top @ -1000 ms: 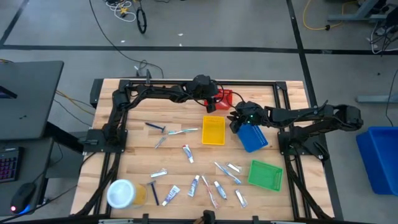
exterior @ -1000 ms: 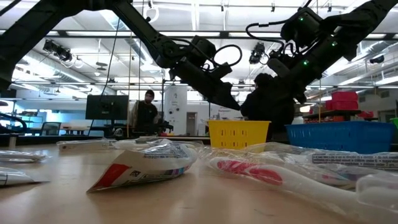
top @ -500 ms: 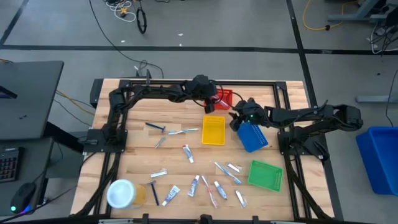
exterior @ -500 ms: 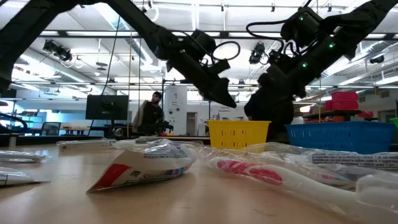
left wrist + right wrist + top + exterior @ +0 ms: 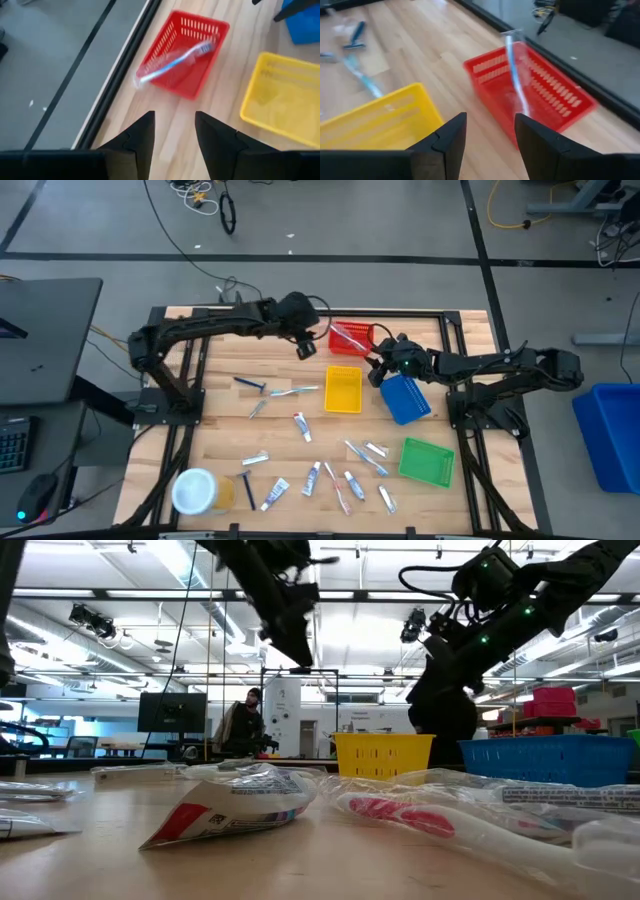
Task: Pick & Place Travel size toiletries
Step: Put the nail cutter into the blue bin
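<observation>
Up at the frame's top centre, a wrapped toothbrush lies in the red tray, one end poking over the rim. Next pick best made from the scattered toiletries at lower centre: descend straight, straddle one item, avoid neighbours. Left gripper hovers just left of the red tray, fingers moderately apart, holding nothing. Right gripper between red and blue tray, likewise parted, empty.

red tray showing slotted walls, carrying a blue-and-clear toothbrush | yellow tray glowing plain yellow | blue tray | green tray | tub sitting yellow with white top | table showing pale wood strips
</observation>
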`<state>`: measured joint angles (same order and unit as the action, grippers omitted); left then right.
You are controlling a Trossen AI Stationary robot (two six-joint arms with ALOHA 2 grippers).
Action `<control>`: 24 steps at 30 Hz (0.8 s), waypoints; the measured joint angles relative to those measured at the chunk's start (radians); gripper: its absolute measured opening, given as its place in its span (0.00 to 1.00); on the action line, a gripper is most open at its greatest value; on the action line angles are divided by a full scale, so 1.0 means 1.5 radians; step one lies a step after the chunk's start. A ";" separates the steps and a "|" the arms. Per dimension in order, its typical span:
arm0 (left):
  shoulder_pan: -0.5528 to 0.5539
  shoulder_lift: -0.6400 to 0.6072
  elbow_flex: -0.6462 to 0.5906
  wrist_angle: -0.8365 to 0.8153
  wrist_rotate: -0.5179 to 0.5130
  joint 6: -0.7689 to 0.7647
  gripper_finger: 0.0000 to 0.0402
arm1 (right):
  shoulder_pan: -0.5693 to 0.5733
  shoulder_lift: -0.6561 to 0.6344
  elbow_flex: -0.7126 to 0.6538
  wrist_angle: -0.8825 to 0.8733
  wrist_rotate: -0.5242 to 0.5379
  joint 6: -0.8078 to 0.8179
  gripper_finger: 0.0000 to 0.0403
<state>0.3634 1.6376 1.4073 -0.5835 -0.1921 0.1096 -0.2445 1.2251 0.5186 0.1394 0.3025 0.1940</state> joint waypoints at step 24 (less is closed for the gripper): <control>-0.115 -0.300 -0.419 0.216 0.008 -0.100 0.35 | 0.134 0.000 0.000 0.010 -0.036 0.022 0.37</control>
<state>0.1910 1.1876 0.7786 -0.2602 -0.1799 -0.0406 -0.0433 1.2252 0.5186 0.1545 0.2484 0.2272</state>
